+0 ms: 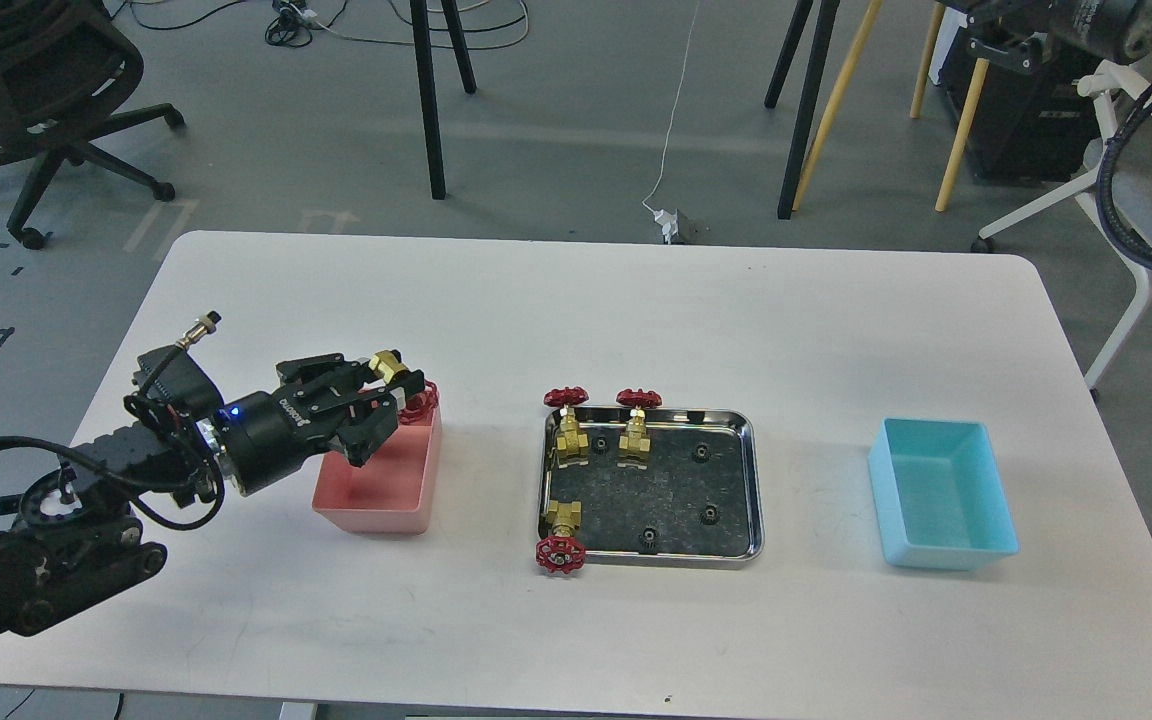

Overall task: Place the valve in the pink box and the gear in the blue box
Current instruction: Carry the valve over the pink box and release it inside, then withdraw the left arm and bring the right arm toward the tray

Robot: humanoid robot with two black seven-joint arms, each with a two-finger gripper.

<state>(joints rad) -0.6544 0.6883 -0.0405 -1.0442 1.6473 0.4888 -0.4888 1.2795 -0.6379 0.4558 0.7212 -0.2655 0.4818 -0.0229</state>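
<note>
My left gripper [388, 392] is shut on a valve [402, 382] with a brass body and red handwheel, held above the pink box [406, 490] at the left of the table. Three more valves stay at the steel tray [754, 480]: two [568, 420] [635, 420] at its far left edge, one [561, 535] at its near left corner. Several tiny black gears [709, 514] lie in the tray. The blue box [941, 492] stands empty at the right. My right gripper is in view at the top right.
The white table's [576, 320] far half lies beyond the boxes. Chair legs, stool legs and cables are on the floor beyond the table. A white frame and black hose stand at the far right.
</note>
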